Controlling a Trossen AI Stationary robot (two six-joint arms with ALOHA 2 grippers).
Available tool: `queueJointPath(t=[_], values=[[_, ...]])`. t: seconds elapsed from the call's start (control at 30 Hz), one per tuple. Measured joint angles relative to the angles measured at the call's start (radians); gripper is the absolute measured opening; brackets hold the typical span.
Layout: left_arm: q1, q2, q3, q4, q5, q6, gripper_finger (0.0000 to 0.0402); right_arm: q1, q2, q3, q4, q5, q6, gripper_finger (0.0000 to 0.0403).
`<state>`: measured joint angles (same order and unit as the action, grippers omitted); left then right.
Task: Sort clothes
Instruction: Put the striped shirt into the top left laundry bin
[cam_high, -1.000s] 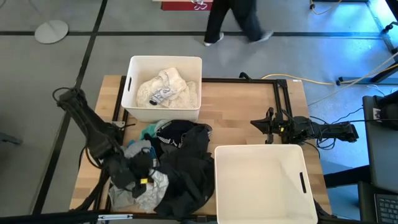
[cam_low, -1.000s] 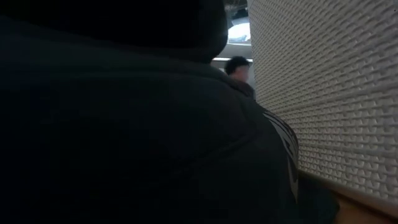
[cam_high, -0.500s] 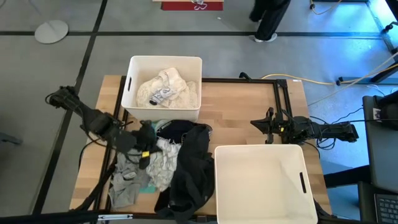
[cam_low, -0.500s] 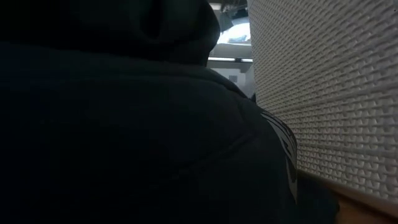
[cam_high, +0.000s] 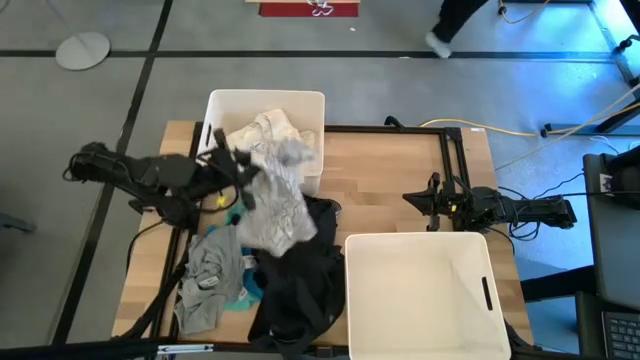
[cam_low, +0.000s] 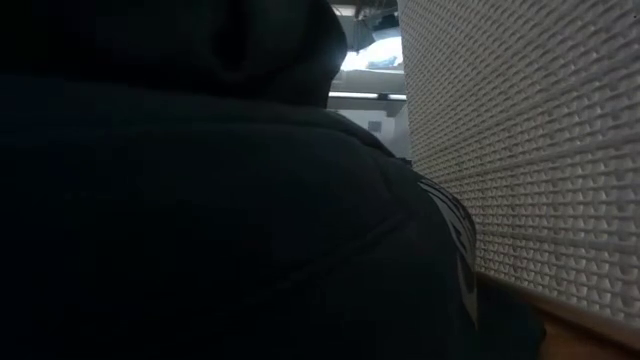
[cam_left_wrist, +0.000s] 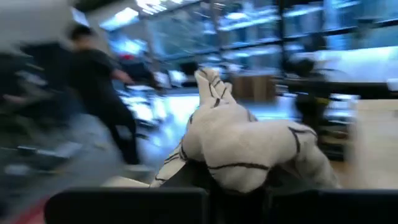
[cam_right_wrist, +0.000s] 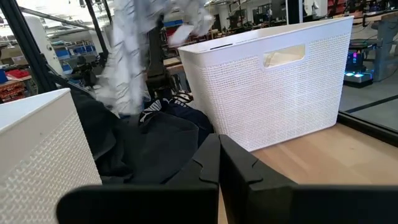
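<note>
At upper left of the high view, a pale grey-and-white garment (cam_high: 272, 195) is held up by the left gripper (cam_high: 232, 168), whose fingers are closed on a bunch of the fabric. The cloth hangs partly over the rim of the far white bin (cam_high: 216, 102), which already holds white garments (cam_high: 262, 135); the lift appears meant to carry the light piece over the bin wall so it can be dropped among like colours. In the left wrist view, the same fabric (cam_left_wrist: 242, 146), white with thin dark lines, is seen bunched over the fingers.

At lower left of the high view, the unsorted pile is left on the wooden table (cam_high: 385, 185): a grey garment (cam_high: 212, 278), a teal piece (cam_high: 246, 289) and a large black garment (cam_high: 305, 285) lying against the near white bin (cam_high: 420, 300), which appears empty, probably reserved for darks.

At centre right of the high view, the right gripper (cam_high: 432, 203) is held still above the table beside the near bin; in the right wrist view its fingers (cam_right_wrist: 233, 163) are seen pressed together on nothing.

Pale lettering on the black fabric (cam_low: 462, 232) is glimpsed in the low view, but it cannot be read.
</note>
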<state>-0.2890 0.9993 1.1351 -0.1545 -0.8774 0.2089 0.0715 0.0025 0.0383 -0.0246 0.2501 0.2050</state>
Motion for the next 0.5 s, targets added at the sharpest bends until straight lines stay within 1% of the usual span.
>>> queueJointPath(t=[0.07, 0.2, 0.43, 0.5], values=[[0.042, 0.001, 0.0, 0.06, -0.027, 0.091, 0.0029, 0.0, 0.0, 0.0, 0.0, 0.0, 0.0, 0.0003], [0.135, 0.001, 0.0, 0.155, -0.036, 0.229, 0.0029, 0.0, 0.0, 0.0, -0.001, 0.0, 0.0, 0.0003], [0.306, 0.001, 0.0, 0.303, -0.035, 0.394, 0.0029, 0.0, 0.0, 0.0, -0.002, 0.0, 0.0, 0.0003], [0.357, 0.001, 0.0, 0.354, -0.035, 0.41, 0.0029, 0.0, 0.0, 0.0, -0.002, 0.0, 0.0, 0.0003]])
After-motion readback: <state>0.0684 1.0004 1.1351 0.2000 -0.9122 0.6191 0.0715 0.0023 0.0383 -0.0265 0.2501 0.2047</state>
